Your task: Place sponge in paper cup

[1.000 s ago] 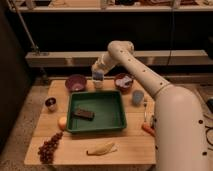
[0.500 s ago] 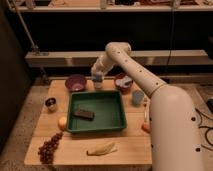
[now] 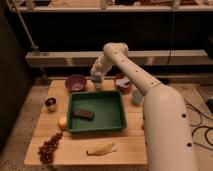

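My gripper (image 3: 95,74) hangs from the arm at the back of the wooden table, just behind the green tray (image 3: 116,119). It is shut on the pale blue-grey sponge (image 3: 96,78). The sponge sits right over the mouth of the cream-white paper cup (image 3: 98,86), which stands between the two bowls. I cannot tell whether the sponge touches the cup's rim.
A purple bowl (image 3: 75,82) stands left of the cup and a red-brown bowl (image 3: 122,83) right of it. A blue-grey cup (image 3: 136,97) is at the tray's right. A dark block (image 3: 83,114) lies in the tray. A metal cup (image 3: 51,103), an orange fruit (image 3: 62,122), grapes (image 3: 48,147) and a banana (image 3: 101,148) are at the left and front.
The gripper with the sponge has come down slightly toward the paper cup. The arm's lower body has shifted a little in the view.
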Motion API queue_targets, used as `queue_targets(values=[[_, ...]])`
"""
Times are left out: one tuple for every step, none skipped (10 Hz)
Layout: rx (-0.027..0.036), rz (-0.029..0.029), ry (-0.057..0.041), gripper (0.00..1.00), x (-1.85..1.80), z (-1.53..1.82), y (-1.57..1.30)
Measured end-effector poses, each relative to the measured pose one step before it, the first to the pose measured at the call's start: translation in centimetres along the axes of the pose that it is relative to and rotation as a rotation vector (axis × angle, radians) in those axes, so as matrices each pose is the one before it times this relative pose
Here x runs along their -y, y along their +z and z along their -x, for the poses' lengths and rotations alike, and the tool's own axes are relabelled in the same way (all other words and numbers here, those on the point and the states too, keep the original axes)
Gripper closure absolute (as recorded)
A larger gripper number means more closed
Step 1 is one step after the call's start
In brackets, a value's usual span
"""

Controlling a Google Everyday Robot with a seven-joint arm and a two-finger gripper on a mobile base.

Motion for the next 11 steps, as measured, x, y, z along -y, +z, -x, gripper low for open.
queue_targets(values=[[0.00065,0.00497,0.00508,1.0,-0.246,-0.167,0.165],[-0.00048,0.00454,0.00386,1.0,-0.18,-0.189,0.147],[-0.00211,0.00398,0.00257,1.0,-0.079,-0.257,0.079],[-0.00431,0.00343,0.00396,1.0,-0.18,-0.326,-0.043],[-0.00282,0.00269,0.00236,1.0,-0.147,-0.196,-0.06],[-0.00436,0.004,0.00332,1.0,-0.222,-0.291,-0.12],[-0.00284,0.00261,0.00171,0.98,-0.072,-0.225,-0.092],[-0.00039,0.00363,0.00135,0.91,-0.098,-0.128,0.017],[0.00123,0.00196,-0.0004,0.8,0.073,-0.052,0.084],[0.00241,0.00043,0.00023,0.69,0.089,-0.001,0.095],[0.00231,0.00017,-0.00016,0.62,0.014,0.019,0.06]])
